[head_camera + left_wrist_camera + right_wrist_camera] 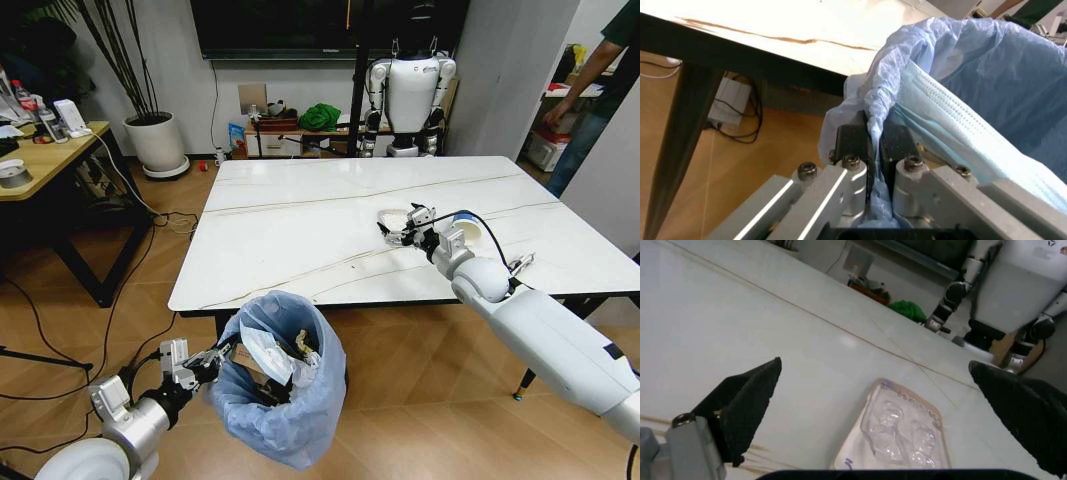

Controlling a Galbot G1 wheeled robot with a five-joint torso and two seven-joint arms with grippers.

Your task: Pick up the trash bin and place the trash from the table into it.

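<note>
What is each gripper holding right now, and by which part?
The left gripper pinches the trash bin by its bag-lined rim. The right gripper is open over a clear blister pack, holding nothing.

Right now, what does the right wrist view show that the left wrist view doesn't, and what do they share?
Right wrist view alone: the open right gripper above a clear plastic blister pack lying flat on the table, with a white humanoid robot standing beyond. Left wrist view alone: the left gripper shut on the trash bin liner's rim, a light-blue face mask inside. Both share the table.
</note>
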